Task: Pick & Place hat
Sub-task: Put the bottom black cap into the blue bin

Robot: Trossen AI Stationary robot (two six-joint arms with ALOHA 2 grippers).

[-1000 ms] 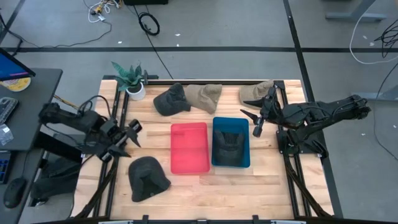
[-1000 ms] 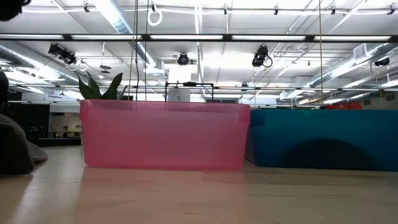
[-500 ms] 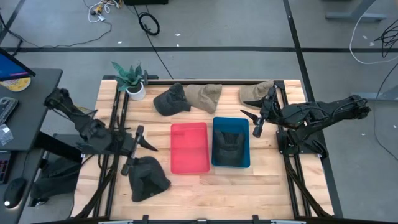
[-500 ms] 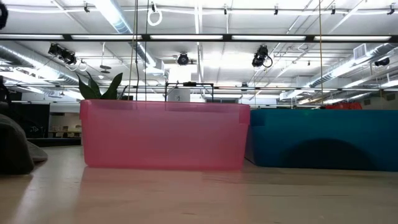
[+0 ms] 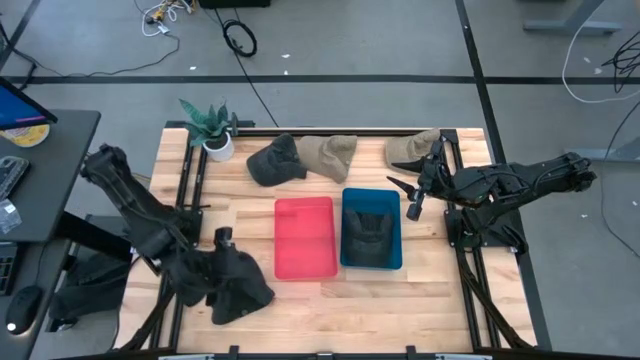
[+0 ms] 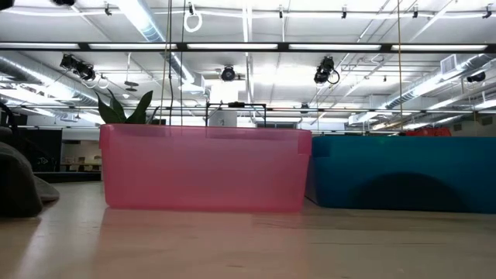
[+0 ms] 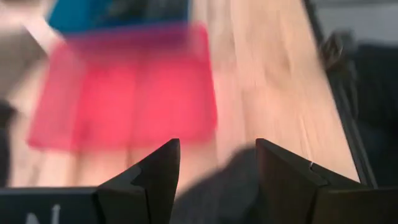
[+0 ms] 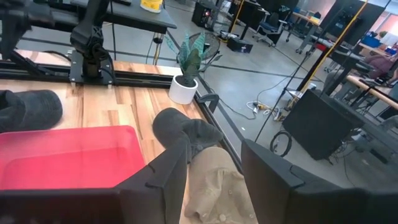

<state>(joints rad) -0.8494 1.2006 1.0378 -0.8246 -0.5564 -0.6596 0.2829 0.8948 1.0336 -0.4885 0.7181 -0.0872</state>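
A dark hat (image 5: 243, 288) lies on the table's near-left part and shows at the low view's left edge (image 6: 15, 182). My left gripper (image 5: 222, 265) hangs open right over its left side; in the wrist view the hat (image 7: 233, 177) shows between the fingers of the left gripper (image 7: 217, 168). A red bin (image 5: 305, 237) and a blue bin (image 5: 372, 203) stand mid-table, and a dark hat (image 5: 372, 235) lies in the blue one. My right gripper (image 5: 405, 197) waits open by the blue bin's right far corner.
At the far edge lie another dark hat (image 5: 277, 160) and two khaki hats (image 5: 328, 155) (image 5: 412, 148), beside a potted plant (image 5: 212, 130). Bare wood shows along the near edge, right of the dark hat. Black rails run down both sides of the table.
My left arm has swung from the table's left edge toward the near edge and down over the near-left dark hat, turning as it went; its fingers have stayed open. The hats and bins have not moved.
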